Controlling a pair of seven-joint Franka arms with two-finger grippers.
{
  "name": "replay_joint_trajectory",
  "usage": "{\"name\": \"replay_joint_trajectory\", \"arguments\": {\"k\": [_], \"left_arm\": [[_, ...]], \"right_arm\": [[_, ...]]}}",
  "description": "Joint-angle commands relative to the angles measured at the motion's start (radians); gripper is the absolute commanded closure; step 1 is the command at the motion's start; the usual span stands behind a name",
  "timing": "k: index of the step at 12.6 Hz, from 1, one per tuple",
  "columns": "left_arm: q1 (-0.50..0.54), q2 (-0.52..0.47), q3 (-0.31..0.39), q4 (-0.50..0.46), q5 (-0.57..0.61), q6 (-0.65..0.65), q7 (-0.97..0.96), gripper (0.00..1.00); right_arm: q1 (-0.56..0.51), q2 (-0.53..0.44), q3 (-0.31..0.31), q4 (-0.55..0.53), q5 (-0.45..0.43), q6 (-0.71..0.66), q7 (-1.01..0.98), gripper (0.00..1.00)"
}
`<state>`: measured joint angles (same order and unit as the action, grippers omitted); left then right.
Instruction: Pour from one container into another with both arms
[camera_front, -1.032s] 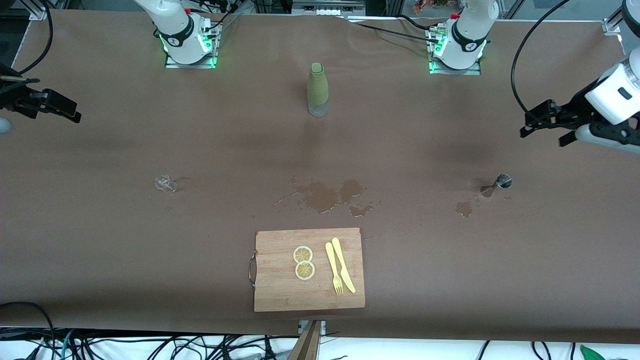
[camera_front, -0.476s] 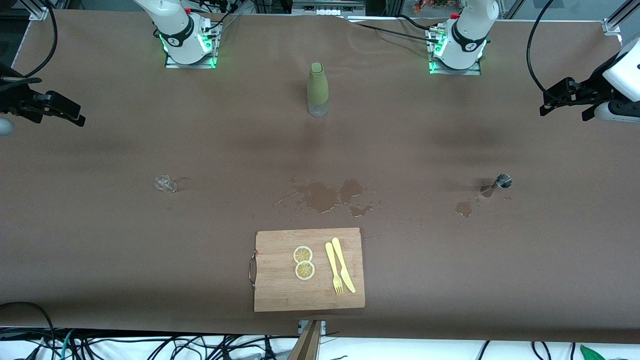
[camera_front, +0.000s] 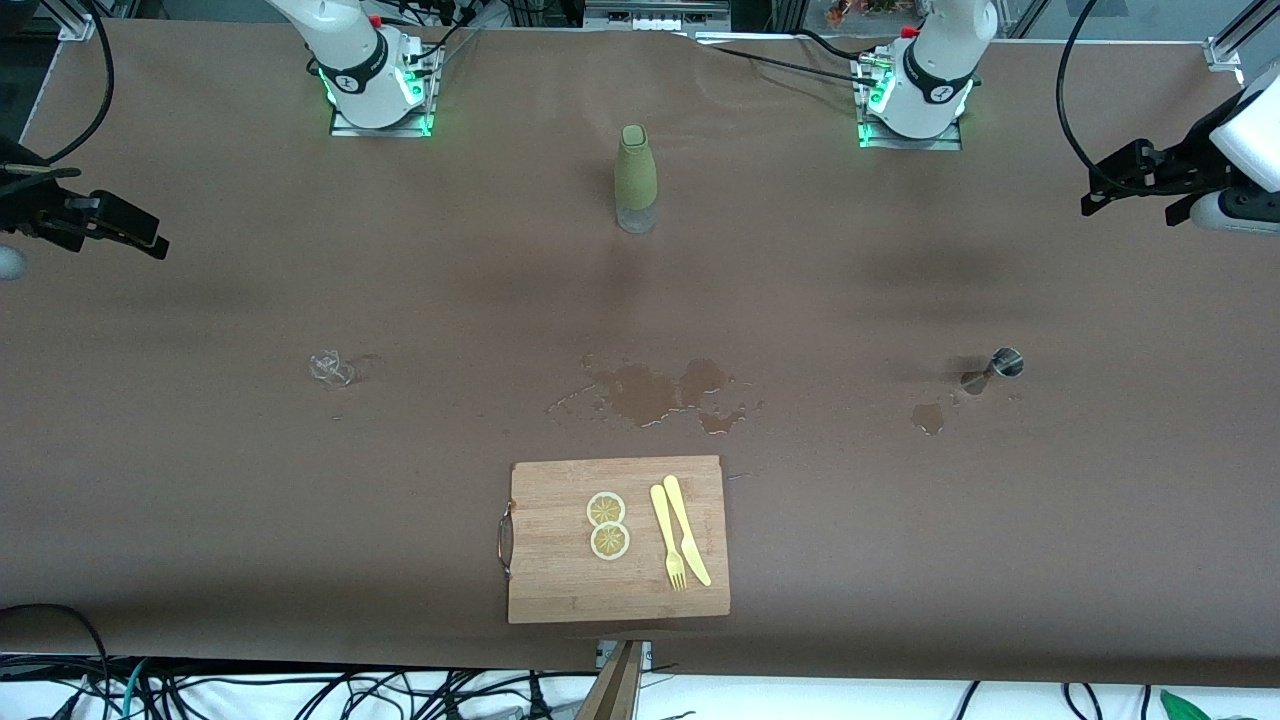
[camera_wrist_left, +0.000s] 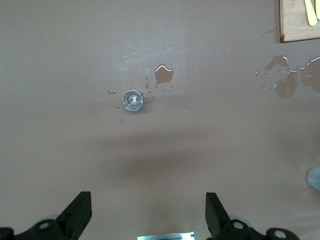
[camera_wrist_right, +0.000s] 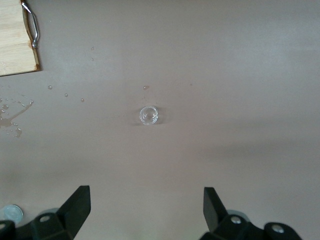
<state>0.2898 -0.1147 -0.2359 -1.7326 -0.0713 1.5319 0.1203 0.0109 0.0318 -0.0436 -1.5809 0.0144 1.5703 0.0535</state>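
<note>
A small metal jigger (camera_front: 990, 368) stands on the brown table toward the left arm's end, beside a small wet patch (camera_front: 928, 417). In the left wrist view the jigger (camera_wrist_left: 133, 100) is seen from above. A small clear glass (camera_front: 332, 368) sits toward the right arm's end and also shows in the right wrist view (camera_wrist_right: 149, 115). My left gripper (camera_front: 1128, 200) hangs open and empty over the table's edge at its own end, well away from the jigger. My right gripper (camera_front: 140, 235) hangs open and empty over the table's edge at the right arm's end, apart from the glass. Both pairs of fingers (camera_wrist_left: 80, 210) (camera_wrist_right: 77, 200) are spread wide.
A green sleeved bottle (camera_front: 636, 180) stands upright between the two bases. A spilled puddle (camera_front: 660, 392) lies mid-table. Nearer the front camera, a wooden cutting board (camera_front: 560, 570) carries two lemon slices (camera_front: 607, 525), a yellow fork and a knife (camera_front: 690, 540).
My left gripper has drawn back from near the jigger toward the table's end at its side. The right gripper has shifted only slightly. Nothing on the table has moved.
</note>
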Motion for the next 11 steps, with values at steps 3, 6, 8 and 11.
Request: {"name": "replay_joint_trajectory", "arguments": {"k": [3,6,8,11], "left_arm": [[-0.003,0.007,-0.01,0.021,0.059,-0.01,-0.017,0.0],[-0.001,0.013,-0.008,0.015,0.059,0.019,-0.019,0.0],[-0.001,0.021,-0.005,0.012,0.059,0.03,-0.019,0.0],[-0.001,0.023,-0.006,0.013,0.053,0.043,-0.019,0.0]], "right_arm": [[0.011,0.0,-0.009,0.004,0.015,0.013,0.003,0.0],[0.009,0.0,-0.009,0.002,0.016,0.013,0.003,0.0],[0.011,0.0,-0.009,0.002,0.016,0.016,0.003,0.0],[0.011,0.0,-0.009,-0.001,0.015,0.028,0.005,0.0]]}}
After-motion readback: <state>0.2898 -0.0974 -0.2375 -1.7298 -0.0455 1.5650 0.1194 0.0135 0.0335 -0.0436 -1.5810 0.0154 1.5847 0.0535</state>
